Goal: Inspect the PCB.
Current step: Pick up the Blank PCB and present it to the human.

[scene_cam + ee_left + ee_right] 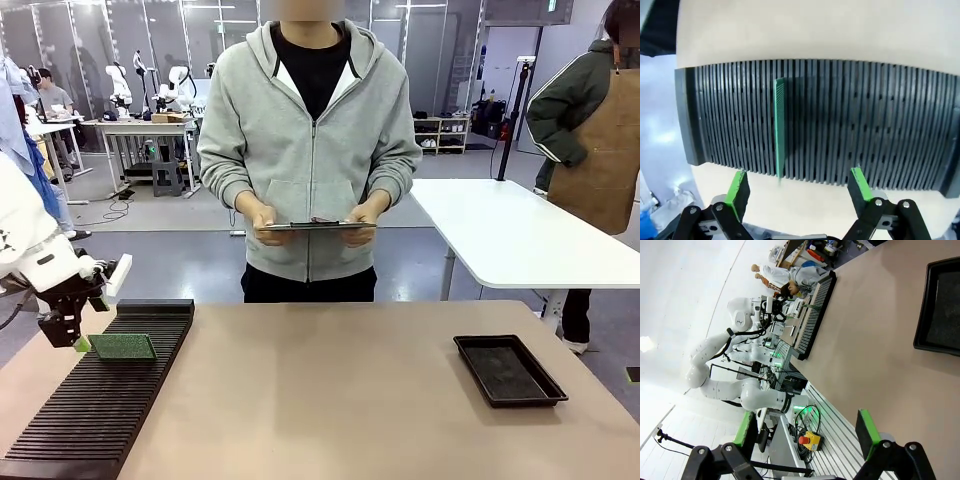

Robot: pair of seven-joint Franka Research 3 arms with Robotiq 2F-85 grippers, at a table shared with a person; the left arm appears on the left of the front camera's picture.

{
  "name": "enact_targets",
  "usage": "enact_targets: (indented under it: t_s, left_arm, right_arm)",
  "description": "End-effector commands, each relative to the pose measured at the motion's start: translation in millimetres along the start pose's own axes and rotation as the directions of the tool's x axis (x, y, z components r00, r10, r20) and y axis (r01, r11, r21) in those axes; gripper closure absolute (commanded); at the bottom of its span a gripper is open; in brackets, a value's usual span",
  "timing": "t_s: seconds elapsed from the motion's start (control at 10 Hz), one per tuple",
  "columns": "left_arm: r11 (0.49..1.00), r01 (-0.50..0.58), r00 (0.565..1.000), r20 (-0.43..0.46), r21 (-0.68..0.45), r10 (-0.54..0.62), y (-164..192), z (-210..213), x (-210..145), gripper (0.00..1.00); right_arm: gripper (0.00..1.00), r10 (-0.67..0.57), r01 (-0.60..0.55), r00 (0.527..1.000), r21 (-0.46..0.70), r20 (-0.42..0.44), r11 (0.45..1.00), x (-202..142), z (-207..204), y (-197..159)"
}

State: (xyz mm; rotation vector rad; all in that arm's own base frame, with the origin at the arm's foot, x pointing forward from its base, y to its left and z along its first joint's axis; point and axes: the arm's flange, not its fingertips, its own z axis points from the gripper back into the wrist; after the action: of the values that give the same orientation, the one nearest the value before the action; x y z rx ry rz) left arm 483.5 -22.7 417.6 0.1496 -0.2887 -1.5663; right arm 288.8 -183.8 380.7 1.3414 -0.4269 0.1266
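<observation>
At the left, the left gripper [799, 172] is seen spread wide with nothing clamped, just beside the left edge of the PCB [122, 346]. The PCB is stood on edge in a slot of the black slotted rack [90, 420]. The right gripper [805, 422] is likewise held wide apart and empty. Farther right a black tray [508, 372] is set on the table. Beyond the table, a clipboard [318, 225] is held by a person [310, 130].

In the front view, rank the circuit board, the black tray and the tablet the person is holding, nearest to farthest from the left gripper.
1. Circuit board: just beside the left gripper, standing in the slotted rack, left side.
2. Tablet: held up at the far side, middle.
3. Black tray: far right.
</observation>
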Motion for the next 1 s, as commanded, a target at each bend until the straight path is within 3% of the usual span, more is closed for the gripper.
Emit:
enact_targets:
  t_s: [0.0,0.7,0.8,0.9]
  left_arm:
    - [0.999,0.029,0.998,-0.048,-0.013,-0.030,19,-14,-3,0.00]
    - [1.000,0.009,0.998,-0.066,-0.020,-0.011,28,-69,-16,0.00]
    - [1.000,0.003,0.999,-0.052,-0.010,-0.004,27,-70,-17,0.34]
    - [1.000,-0.002,0.999,-0.046,-0.003,0.002,27,-70,-17,0.59]
  right_arm:
    - [0.00,0.003,-0.003,1.000,0.005,0.002,1.000,0,0,1]
    - [0.00,0.003,-0.003,1.000,0.005,0.002,1.000,0,0,1]
    - [0.00,0.003,-0.003,1.000,0.005,0.002,1.000,0,0,1]
    - [0.00,0.003,-0.003,1.000,0.005,0.002,1.000,0,0,1]
